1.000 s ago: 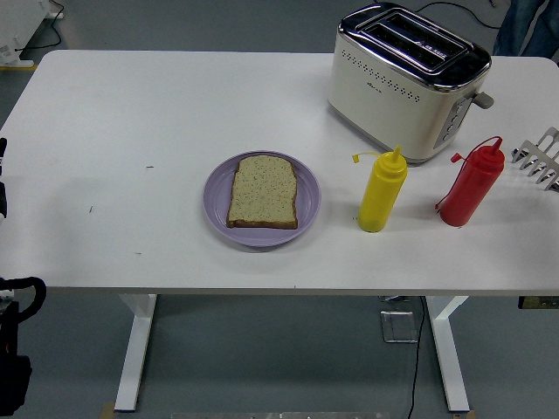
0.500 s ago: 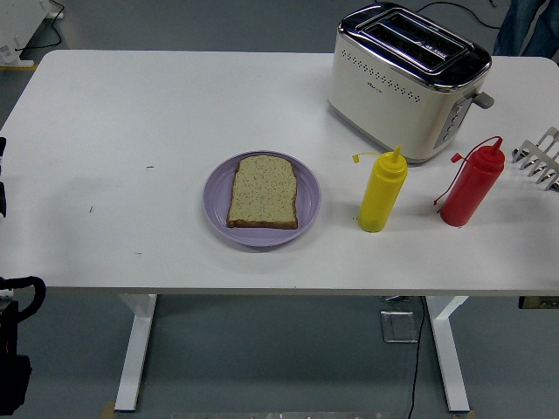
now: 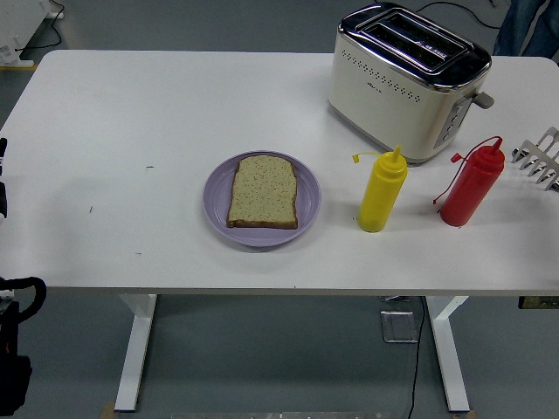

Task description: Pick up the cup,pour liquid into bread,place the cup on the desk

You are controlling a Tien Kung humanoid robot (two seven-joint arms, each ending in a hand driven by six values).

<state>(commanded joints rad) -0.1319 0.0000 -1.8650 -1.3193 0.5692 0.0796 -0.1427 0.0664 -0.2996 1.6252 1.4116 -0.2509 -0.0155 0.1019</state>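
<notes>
A slice of bread (image 3: 263,191) lies flat on a purple plate (image 3: 217,207) in the middle of the table. To its right a yellow squeeze bottle (image 3: 382,192) stands upright, and a red squeeze bottle (image 3: 471,184) stands further right, leaning a little. No cup is in view. Only the pale prongs of a metal rack (image 3: 541,159) show at the right edge. They sit just right of the red bottle's top without touching it. My left arm (image 3: 12,349) hangs below the table's near edge at the lower left.
A cream and chrome toaster (image 3: 406,80) stands at the back right, behind the two bottles. The white table (image 3: 131,122) stretches bare to the left of the plate. A person's dark clothing shows at the top right corner.
The red bottle's cap tether has swayed very slightly. Nothing else has moved.
</notes>
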